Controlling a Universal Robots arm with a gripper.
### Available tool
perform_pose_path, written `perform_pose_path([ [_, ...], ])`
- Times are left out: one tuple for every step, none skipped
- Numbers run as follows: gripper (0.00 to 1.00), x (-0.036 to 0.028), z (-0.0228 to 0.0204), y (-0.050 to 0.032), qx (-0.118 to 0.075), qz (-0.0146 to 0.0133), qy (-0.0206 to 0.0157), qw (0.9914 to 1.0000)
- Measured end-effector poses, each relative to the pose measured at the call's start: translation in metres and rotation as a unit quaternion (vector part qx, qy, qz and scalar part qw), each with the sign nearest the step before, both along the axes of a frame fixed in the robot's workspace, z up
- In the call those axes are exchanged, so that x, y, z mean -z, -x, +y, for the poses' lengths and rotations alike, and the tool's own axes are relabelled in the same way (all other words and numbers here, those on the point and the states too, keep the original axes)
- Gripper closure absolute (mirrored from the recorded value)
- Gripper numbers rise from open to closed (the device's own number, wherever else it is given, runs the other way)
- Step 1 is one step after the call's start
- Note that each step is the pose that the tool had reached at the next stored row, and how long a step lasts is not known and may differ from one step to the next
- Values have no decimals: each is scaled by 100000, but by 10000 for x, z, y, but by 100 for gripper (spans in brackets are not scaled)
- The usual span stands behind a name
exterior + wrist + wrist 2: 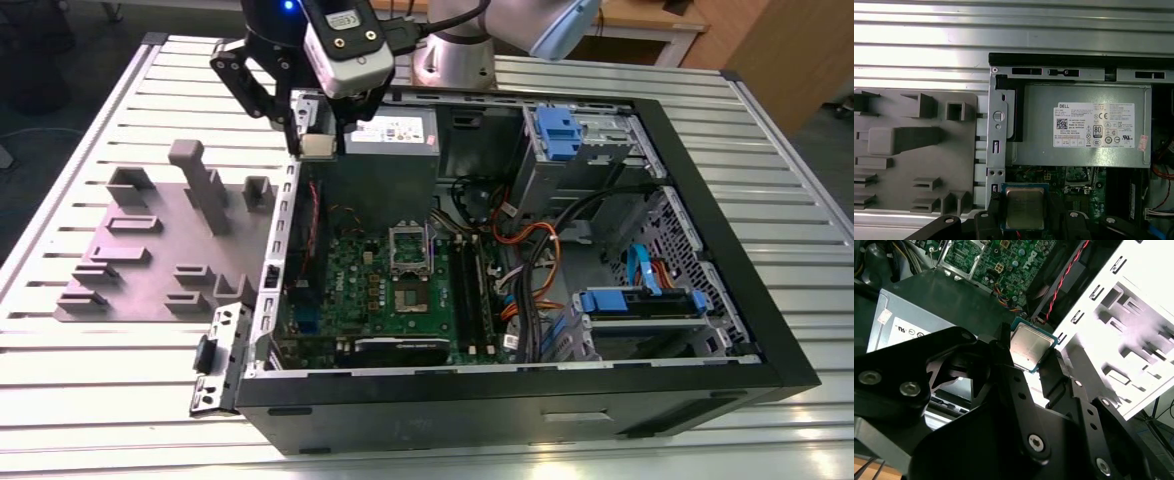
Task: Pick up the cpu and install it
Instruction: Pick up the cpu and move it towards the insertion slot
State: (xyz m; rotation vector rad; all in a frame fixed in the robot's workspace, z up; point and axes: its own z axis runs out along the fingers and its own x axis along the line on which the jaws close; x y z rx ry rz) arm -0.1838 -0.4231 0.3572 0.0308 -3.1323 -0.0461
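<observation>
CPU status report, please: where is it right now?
Gripper shut on cpu. Held above computer case, beside power supply. Socket not yet reached, looks unobstructed.

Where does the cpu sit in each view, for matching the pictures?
Exterior view: cpu in the gripper, beside the power supply.
Second wrist view: cpu between the black fingers.
First wrist view: cpu in front of the motherboard.
Shared landmark: gray power supply with white label.

The exterior view looks down at a slant, from well back, over the whole open black computer case (467, 415), the first wrist view faces straight down, the second wrist view peers close and oblique, both catching the small flat square silver-gray cpu (1025, 207), all three the gray white-labelled metal box (1044, 145).
</observation>
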Motion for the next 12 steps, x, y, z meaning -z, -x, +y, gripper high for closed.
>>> perform_pose_path([
  [53,0,0,-1,-1,2,4,100000],
  [53,0,0,-4,-4,2,4,100000],
  [53,0,0,-10,-12,4,5,100000],
  [53,0,0,-16,-7,1,3,100000],
  [53,0,0,-26,-1,4,3,100000],
  [53,0,0,-45,-1,-1,3,100000],
  [53,0,0,-72,1,2,3,100000],
  [53,0,0,-101,-5,4,3,100000],
  [53,0,0,-131,-5,0,1,100000],
  [53,0,0,-163,2,1,1,100000],
  [53,0,0,-197,3,2,3,100000],
  [53,0,0,-230,0,2,3,100000],
])
